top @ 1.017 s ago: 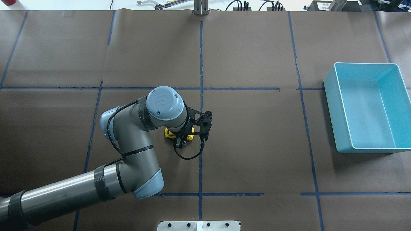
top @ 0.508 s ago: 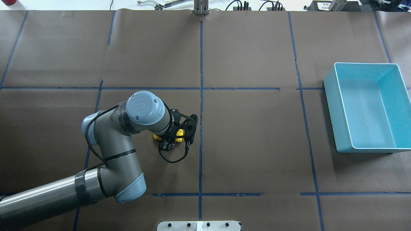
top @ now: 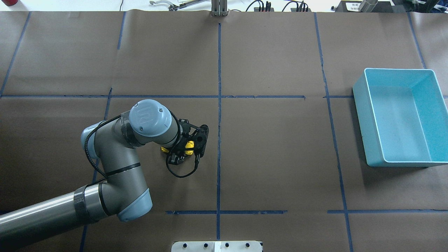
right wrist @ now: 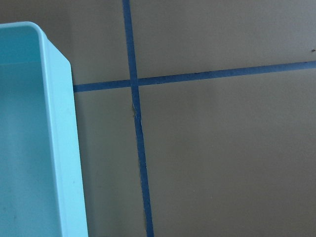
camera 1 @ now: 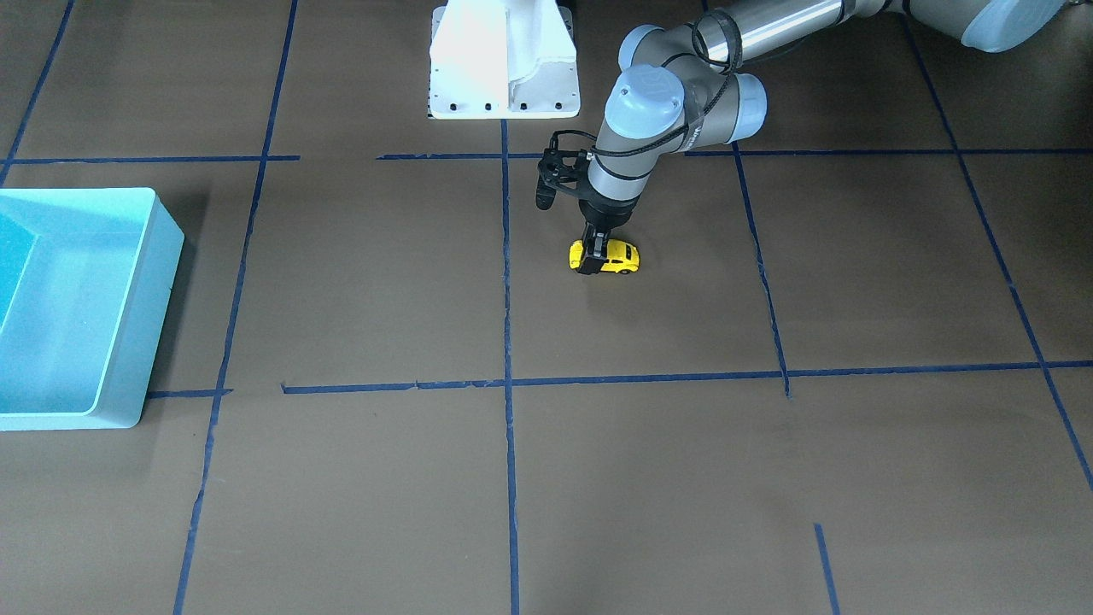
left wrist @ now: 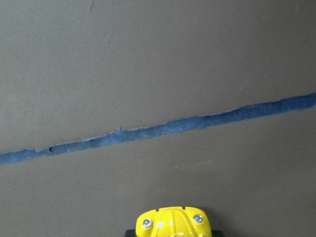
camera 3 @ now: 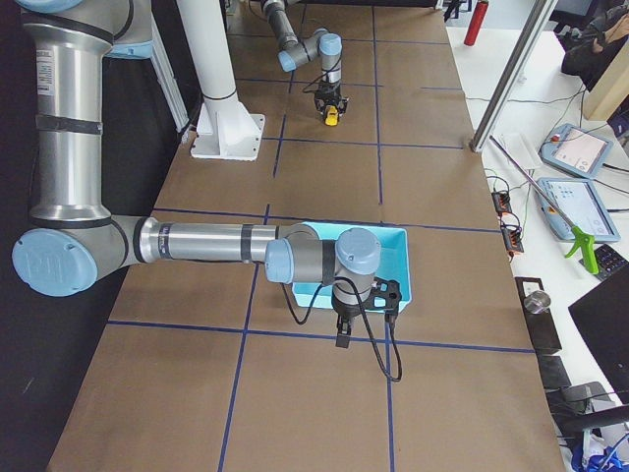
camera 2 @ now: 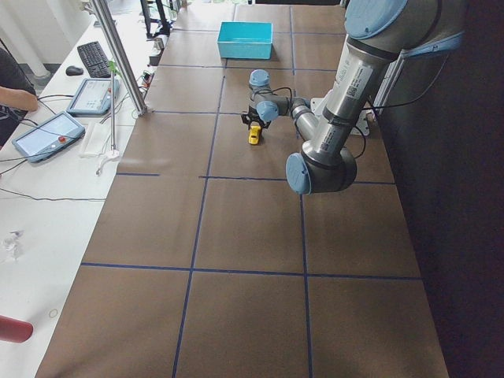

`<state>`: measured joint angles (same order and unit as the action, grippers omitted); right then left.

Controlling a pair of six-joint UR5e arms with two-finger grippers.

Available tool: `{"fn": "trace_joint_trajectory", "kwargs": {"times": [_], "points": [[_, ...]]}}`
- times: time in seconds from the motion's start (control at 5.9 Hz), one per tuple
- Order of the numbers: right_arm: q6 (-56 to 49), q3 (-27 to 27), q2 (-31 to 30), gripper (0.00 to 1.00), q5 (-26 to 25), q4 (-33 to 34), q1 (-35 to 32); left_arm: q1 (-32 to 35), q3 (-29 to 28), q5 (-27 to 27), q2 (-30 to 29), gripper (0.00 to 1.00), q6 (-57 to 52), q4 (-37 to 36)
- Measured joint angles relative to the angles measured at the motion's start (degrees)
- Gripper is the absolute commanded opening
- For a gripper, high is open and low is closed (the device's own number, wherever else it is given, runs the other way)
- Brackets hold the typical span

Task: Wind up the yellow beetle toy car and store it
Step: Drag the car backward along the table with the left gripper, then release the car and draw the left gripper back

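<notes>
Yellow beetle toy car (camera 1: 619,256), being released by the left end effector (camera 1: 591,263), has rolled further left.

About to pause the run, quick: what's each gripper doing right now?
Left gripper: opening to release the yellow beetle toy car.
Right gripper: empty, holding still above the table; open or closed cannot be told, seen only from the side camera.
</notes>
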<state>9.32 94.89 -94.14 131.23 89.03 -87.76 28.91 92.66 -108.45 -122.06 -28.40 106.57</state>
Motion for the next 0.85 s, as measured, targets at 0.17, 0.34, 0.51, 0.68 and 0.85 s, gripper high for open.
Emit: {"fn": "trace_joint_trajectory", "kwargs": {"times": [0.17, 0.34, 0.51, 0.68, 0.85], "points": [[0.00, 0.02, 0.01, 1.00, 0.08, 0.00, 0.21, 1.83, 0.77, -0.89, 0.86, 1.00, -0.20, 0.34], [0.00, 0.06, 0.01, 1.00, 0.14, 0.00, 0.40, 3.15, 3.03, -1.45, 3.27, 1.00, -0.38, 0.33], [0.00, 0.09, 0.01, 1.00, 0.16, 0.00, 0.51, 3.92, 6.16, -1.89, 6.44, 1.00, -1.13, 0.02], [0.03, 0.10, 0.01, 1.00, 0.06, -0.03, 0.54, 4.24, 8.76, -2.05, 9.23, 1.00, -2.48, -0.30], [0.12, 0.10, 0.13, 1.00, -0.13, -0.07, 0.57, 5.08, 10.81, -2.10, 11.78, 1.00, -4.31, -0.43]]}}
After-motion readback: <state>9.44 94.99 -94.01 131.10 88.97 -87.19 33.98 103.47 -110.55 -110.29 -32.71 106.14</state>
